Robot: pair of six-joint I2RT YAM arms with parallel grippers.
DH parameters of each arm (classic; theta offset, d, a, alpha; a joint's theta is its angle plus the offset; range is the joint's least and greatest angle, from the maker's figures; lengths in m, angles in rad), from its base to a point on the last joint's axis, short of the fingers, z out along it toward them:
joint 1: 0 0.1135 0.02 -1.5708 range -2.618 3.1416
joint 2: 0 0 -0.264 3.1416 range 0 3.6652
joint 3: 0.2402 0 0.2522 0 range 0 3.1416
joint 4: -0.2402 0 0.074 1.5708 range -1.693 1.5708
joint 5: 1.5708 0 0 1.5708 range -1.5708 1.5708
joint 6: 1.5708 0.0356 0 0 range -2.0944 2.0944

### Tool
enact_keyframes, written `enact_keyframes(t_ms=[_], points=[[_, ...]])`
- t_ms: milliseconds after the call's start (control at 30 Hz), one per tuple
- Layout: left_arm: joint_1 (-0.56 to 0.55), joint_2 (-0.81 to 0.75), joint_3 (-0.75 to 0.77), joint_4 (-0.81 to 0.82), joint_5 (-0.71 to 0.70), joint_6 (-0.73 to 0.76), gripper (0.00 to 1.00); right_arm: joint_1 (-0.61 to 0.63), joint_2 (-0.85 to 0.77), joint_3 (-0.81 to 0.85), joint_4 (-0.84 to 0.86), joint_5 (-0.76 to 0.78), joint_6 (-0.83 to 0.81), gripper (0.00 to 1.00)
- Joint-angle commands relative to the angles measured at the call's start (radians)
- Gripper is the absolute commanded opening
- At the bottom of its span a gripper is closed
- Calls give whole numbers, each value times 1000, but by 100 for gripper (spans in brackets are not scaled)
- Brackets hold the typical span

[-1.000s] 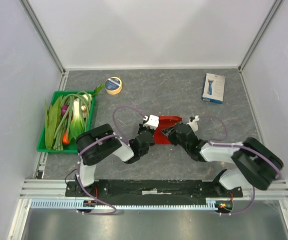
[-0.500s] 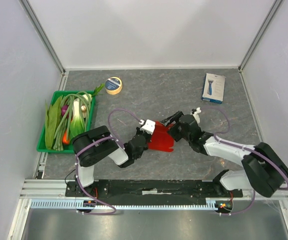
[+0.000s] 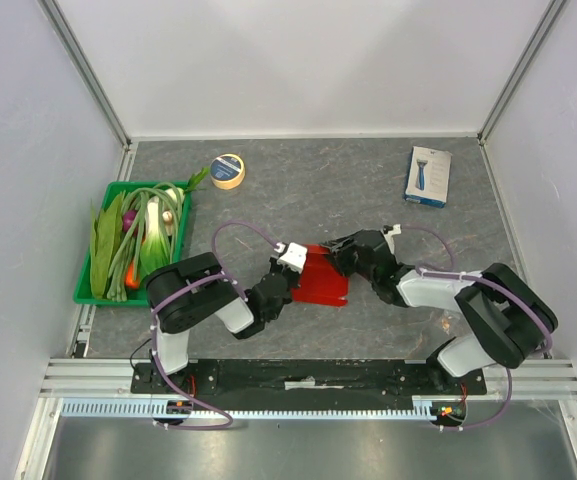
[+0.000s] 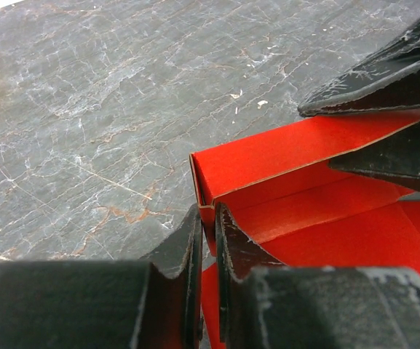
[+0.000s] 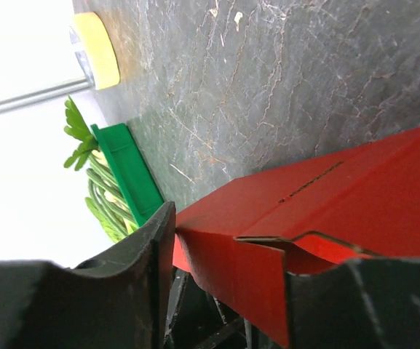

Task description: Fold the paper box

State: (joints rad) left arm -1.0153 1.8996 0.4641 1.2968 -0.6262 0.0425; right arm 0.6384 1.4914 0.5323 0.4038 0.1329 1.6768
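While left jaws clamp the paper box [image 3: 320, 280], right jaws gape around its flap.

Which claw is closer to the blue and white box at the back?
Right. The right claw is at the red box's right side, with the blue-and-white box further back. The left claw pinches the red box's left edge, farther off.

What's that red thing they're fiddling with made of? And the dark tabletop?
The paper box looks like thin red card, faintly glossy: sharp creases, pale cut edges. The tabletop looks matte dark grey with pale veins: stone or a printed laminate, I cannot tell.
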Motion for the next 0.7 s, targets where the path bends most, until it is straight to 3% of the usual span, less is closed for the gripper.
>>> enact_keyframes(t_ms=[0, 67, 167, 200, 300, 333, 367, 433, 533, 667], points=[[3, 21, -21, 122, -26, -27, 2, -5, -57, -55, 69, 120, 80, 41], [4, 29, -25, 139, -44, -30, 2, -3, -82, -71, 70, 142, 83, 41], [3, 36, -13, 119, -116, -70, 2, 0, -99, -104, 75, 174, 125, 29], [3, 38, -2, 110, -127, -76, 2, 0, -83, -117, 85, 165, 139, 17], [0, 49, 42, 37, -211, -113, 2, 15, -27, -130, 165, 136, 179, 2], [-3, 53, 63, -11, -251, -140, 2, 29, -10, -132, 191, 119, 196, 0], [-8, 74, 91, -60, -377, -162, 2, 32, 7, -137, 214, 111, 221, 0], [-11, 104, 162, -131, -457, -184, 2, 50, 46, -152, 263, 105, 245, 0], [-14, 157, 171, -10, -487, -117, 2, 70, 73, -153, 268, 99, 281, 0], [-20, 151, 174, -13, -497, -87, 2, 72, 92, -138, 263, 105, 302, 0]])
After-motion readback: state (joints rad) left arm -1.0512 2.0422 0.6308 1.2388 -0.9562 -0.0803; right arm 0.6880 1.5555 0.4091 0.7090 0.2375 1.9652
